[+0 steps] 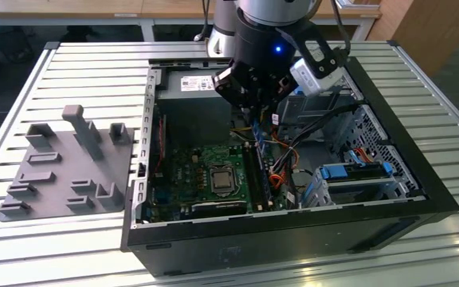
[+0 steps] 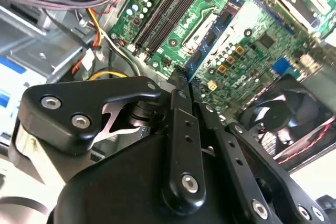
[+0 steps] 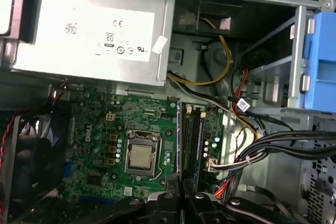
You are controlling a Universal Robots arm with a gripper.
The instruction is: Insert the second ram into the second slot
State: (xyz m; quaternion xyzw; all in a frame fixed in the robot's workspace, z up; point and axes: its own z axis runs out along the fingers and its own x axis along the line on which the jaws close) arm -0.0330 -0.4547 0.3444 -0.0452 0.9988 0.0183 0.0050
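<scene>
My gripper (image 1: 255, 115) hangs inside the open computer case (image 1: 421, 179), over the motherboard (image 1: 198, 173). It is shut on the second ram (image 1: 257, 133), a thin blue stick pointing down from the fingers. In the first wrist view the ram (image 3: 179, 140) shows edge-on, running out from the gripper (image 3: 181, 199) just beside the long memory slots (image 3: 193, 140). In the second wrist view the black fingers (image 2: 178, 129) pinch the ram's blue edge (image 2: 210, 45), which stands clear above the board, with the slots (image 2: 168, 9) off to one side. I cannot tell which slot it lines up with.
A power supply (image 3: 89, 30) sits at the case's far end. The processor socket (image 3: 140, 157) and a fan (image 2: 283, 114) lie beside the slots. Cable bundles (image 1: 297, 137) and blue drive brackets (image 1: 349, 170) crowd the exterior view's right. A grey fixture plate (image 1: 62, 167) rests on the slatted table.
</scene>
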